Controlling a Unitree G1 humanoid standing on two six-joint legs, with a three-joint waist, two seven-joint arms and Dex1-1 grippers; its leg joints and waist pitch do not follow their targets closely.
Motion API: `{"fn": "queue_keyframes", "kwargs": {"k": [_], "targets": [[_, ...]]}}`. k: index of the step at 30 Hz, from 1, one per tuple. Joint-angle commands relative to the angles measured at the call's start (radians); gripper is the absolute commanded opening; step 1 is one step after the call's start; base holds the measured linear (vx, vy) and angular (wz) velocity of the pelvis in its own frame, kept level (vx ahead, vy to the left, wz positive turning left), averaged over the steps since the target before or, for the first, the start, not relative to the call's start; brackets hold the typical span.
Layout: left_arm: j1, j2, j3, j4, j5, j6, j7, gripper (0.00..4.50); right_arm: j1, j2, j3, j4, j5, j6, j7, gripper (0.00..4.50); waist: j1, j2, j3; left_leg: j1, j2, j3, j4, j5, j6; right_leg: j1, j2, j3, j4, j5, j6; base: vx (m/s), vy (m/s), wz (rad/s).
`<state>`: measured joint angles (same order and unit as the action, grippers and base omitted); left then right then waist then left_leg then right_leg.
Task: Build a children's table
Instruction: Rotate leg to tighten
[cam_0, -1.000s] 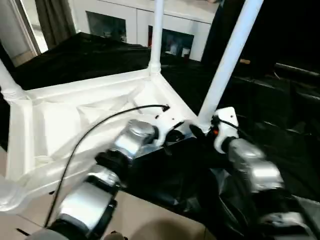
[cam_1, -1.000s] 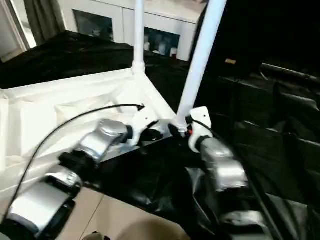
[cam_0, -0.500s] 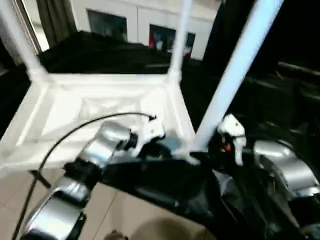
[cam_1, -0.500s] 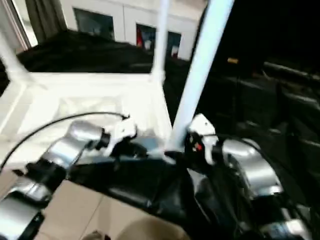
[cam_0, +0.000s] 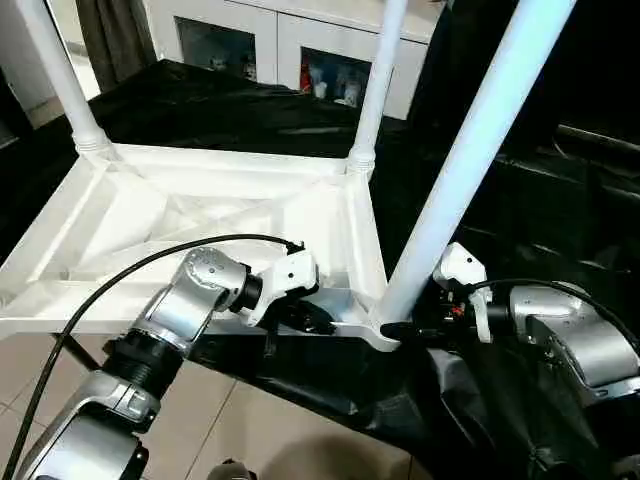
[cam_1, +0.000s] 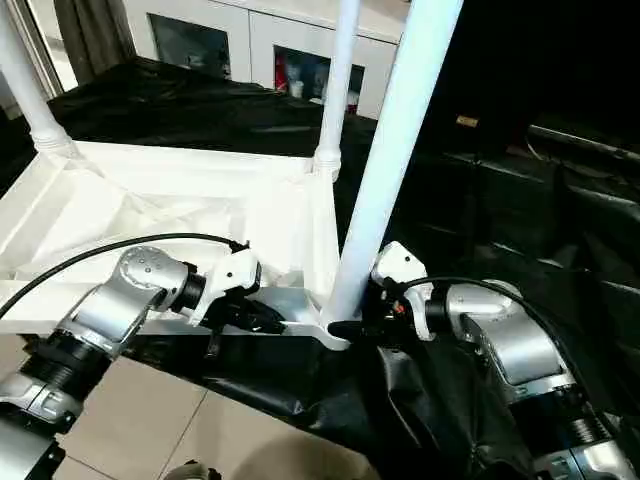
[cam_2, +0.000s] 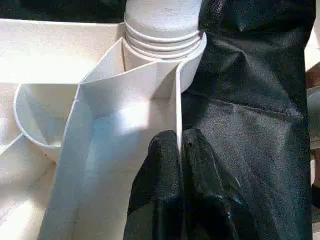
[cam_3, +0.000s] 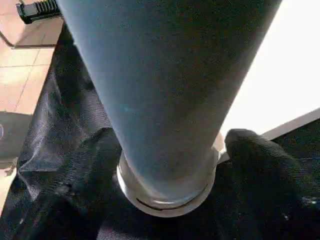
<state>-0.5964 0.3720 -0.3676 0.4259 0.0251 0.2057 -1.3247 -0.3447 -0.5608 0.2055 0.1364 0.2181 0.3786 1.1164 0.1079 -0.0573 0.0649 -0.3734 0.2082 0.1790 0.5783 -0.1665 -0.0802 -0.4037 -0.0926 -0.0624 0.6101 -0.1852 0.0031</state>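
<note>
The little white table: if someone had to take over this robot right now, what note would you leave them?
Left gripper: jaws shut on the near rim of the upside-down tabletop, steadying it.
Right gripper: jaws around the base of the near leg, which stands in its corner socket; one finger sits beside it.
Table lies underside up, partly on a black cloth and partly over tiled floor.
Done: three legs stand in sockets, the near one, the far right leg and the far left leg.
Left: the fourth corner is out of view, so check it; confirm the near leg is tight, then turn the table upright.
</note>
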Motion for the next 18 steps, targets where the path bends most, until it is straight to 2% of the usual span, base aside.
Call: {"fn": "queue_keyframes", "kwargs": {"k": [1, 5, 9, 18], "targets": [[-0.004, -0.012, -0.013, -0.058, -0.025, 0.007, -0.016, 0.00, 0.003, -0.012, 0.012, -0.004, -0.022, -0.011, -0.001, 3.28, -0.004, -0.001, -0.061, 0.015, 0.026, 0.000, -0.068, -0.202, 0.036, 0.046, -0.047, 0.041, -0.066, -0.163, -0.216, 0.000, 0.000, 0.00], [-0.002, -0.012, -0.013, -0.061, -0.024, 0.006, -0.010, 0.00, 0.005, -0.012, 0.024, 0.002, -0.031, -0.022, -0.009, 2.84, -0.005, -0.002, -0.059, 0.015, 0.025, 0.000, -0.068, -0.216, 0.033, 0.045, -0.048, 0.041, -0.070, -0.188, -0.211, 0.000, 0.000, 0.00], [0.005, -0.010, -0.014, -0.074, -0.026, 0.014, -0.005, 0.00, 0.013, -0.007, 0.030, 0.002, -0.037, -0.027, -0.011, 2.66, -0.006, -0.004, -0.059, 0.015, 0.026, -0.001, -0.069, -0.222, 0.030, 0.045, -0.048, 0.041, -0.071, -0.208, -0.203, 0.000, 0.000, 0.00], [0.020, -0.007, -0.016, -0.095, -0.028, 0.026, 0.002, 0.00, 0.021, 0.002, 0.037, 0.000, -0.038, -0.033, -0.012, 2.62, -0.008, -0.004, -0.061, 0.014, 0.025, 0.000, -0.067, -0.202, 0.039, 0.047, -0.048, 0.041, -0.067, -0.178, -0.211, 0.000, 0.000, 0.00]]}}
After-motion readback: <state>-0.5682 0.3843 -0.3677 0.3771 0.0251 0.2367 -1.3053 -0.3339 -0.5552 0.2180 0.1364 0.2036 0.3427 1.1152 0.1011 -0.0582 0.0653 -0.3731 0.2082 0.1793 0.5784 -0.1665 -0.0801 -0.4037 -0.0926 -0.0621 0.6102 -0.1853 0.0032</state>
